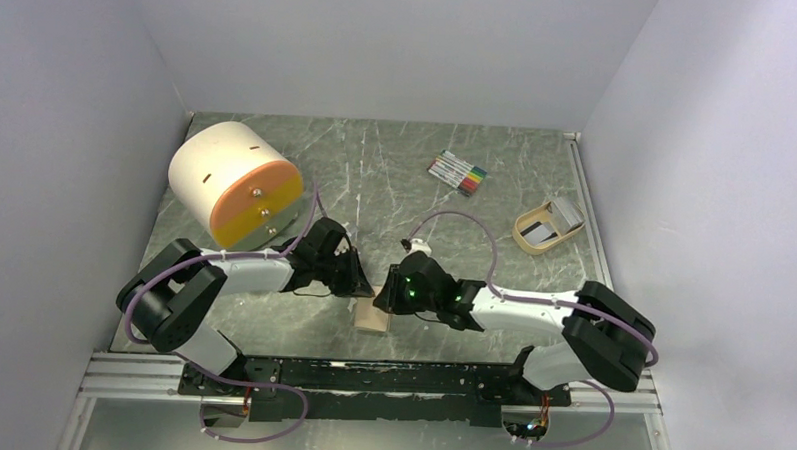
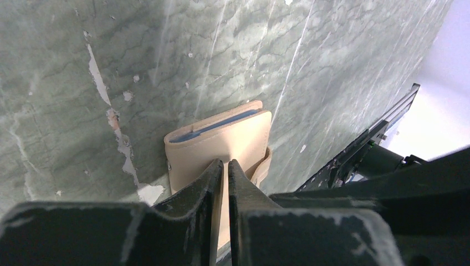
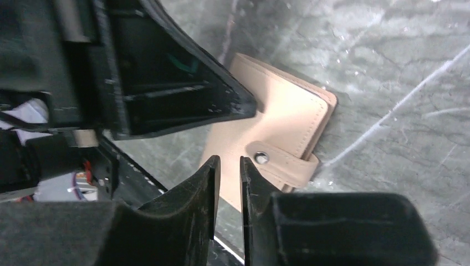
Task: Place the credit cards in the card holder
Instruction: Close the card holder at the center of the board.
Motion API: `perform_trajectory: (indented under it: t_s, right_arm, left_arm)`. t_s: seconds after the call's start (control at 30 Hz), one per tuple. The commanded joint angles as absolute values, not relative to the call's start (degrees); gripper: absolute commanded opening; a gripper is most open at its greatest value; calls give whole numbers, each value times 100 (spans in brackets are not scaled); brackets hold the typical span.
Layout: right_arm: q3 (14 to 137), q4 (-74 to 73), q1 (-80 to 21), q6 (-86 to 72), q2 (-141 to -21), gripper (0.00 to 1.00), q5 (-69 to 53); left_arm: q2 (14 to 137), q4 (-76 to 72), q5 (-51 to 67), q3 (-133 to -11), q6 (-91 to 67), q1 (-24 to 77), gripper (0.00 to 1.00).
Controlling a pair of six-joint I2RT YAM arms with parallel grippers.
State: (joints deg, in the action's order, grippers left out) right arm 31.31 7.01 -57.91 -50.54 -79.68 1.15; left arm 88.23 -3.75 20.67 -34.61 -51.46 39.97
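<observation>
Fingers (image 2: pixel 208 183) of my left gripper (image 2: pixel 226 162), almost shut, are pressing down on the wallet (image 2: pixel 221 138) close to its far edge. My right gripper (image 3: pixel 228 159), barely parted and empty, is hovering beside the snap tab (image 3: pixel 288 166) — peeling it gently seems wise. Cards (image 1: pixel 565 211) are sitting in a tray (image 1: pixel 524 234) far beyond it.

Card holder (image 3: pixel 277 119): matt tan leather-look, stitched edge, shiny metal snap (image 3: pixel 261 158). Table (image 2: pixel 249 50): smooth green marble-look, scuffed. Left gripper (image 2: pixel 226 163) fingers: matt black, probably plastic, scratched.

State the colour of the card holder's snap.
Silver snap on the tan card holder; clearest in the right wrist view.
</observation>
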Motion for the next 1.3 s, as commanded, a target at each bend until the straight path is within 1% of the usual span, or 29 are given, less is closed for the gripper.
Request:
perform_trajectory:
  t_s: [0.0,0.1,0.23,0.57,0.7,0.97,1.27]
  right_arm:
    - [3313,375,-5771,-5030,-7621,25,381]
    - [3258,318,-5764,-5058,-7721,25,482]
    - [3229,401,-5742,-5063,-7862,17,482]
    - [3181,418,-5705,-5182,-8006,13,371]
    - [3152,366,-5711,-5208,-7903,13,359]
    - [3158,246,-5710,-5182,-8003,18,420]
    - [3201,574,-5717,-5146,-8321,16,160]
  left_arm:
    - [8886,-304,1941,-3313,-5115,4118,16]
    - [8926,-334,1966,-3322,-5124,4130,16]
    - [8970,-354,1973,-3319,-5141,4144,16]
    - [8989,-276,1898,-3341,-5146,4164,15]
    - [8990,-278,1898,-3340,-5146,4170,15]
    - [9045,-268,1924,-3396,-5128,4178,15]
    - [9027,-179,1881,-3438,-5111,4192,15]
